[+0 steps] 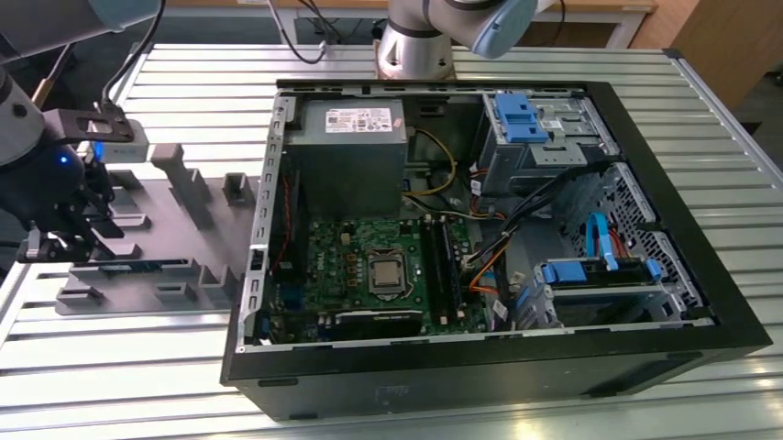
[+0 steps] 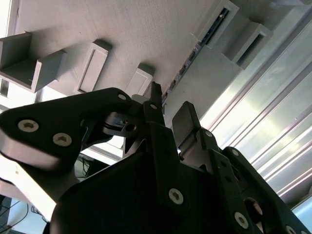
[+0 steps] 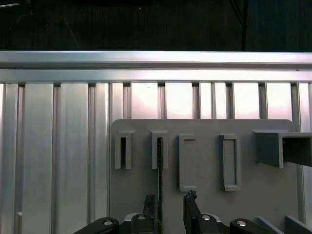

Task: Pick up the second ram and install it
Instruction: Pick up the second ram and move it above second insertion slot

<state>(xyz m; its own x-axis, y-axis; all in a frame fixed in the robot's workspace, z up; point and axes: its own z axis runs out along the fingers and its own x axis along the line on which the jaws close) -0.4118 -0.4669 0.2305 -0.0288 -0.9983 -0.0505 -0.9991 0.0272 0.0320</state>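
The second ram stands on edge in a narrow slot of the grey holder tray. In the first wrist view it runs back toward my gripper, close beside one fingertip, with a gap to the other. The second wrist view shows its thin edge leading to my open gripper. In the exterior view my gripper hangs over the tray's end at the exterior view's left, by the ram.
The open computer case lies at the exterior view's right, with the green motherboard and its black slot strips inside. A power supply, drive cages and loose cables fill the case. The table is ribbed metal.
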